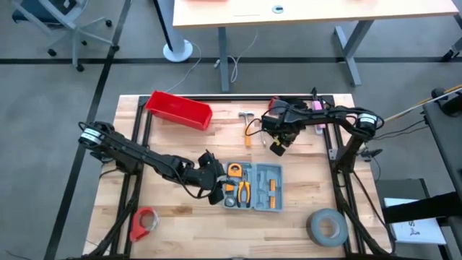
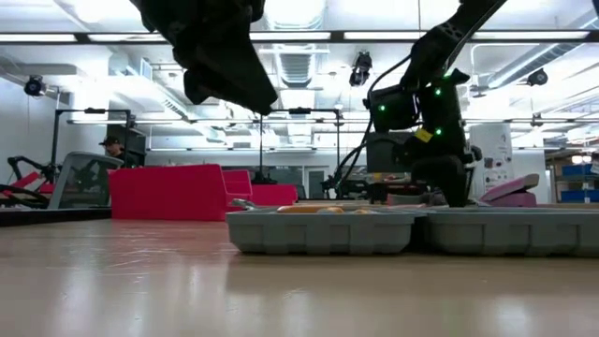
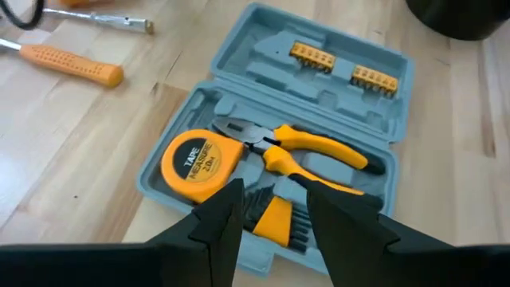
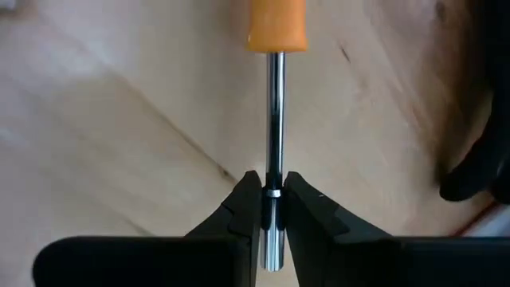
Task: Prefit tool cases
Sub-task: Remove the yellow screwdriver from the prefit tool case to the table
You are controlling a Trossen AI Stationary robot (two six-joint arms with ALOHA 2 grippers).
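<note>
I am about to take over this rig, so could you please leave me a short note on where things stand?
Right gripper: jaws shut on the steel shaft of the orange-handled screwdriver, behind the case.
Left gripper: jaws open, hovering over the open grey-blue plastic tool case.
Done: yellow tape measure, orange-handled pliers and bit strips sit in the case.
Left: seat the screwdriver; a small hammer lies on the table.

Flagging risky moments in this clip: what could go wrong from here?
The right gripper pinches only the thin metal shaft of the orange-handled screwdriver, so it may swing or slip. The left gripper, fingers apart, hovers low over the open tool case; it could knock the pliers or tape measure out of their recesses.
</note>
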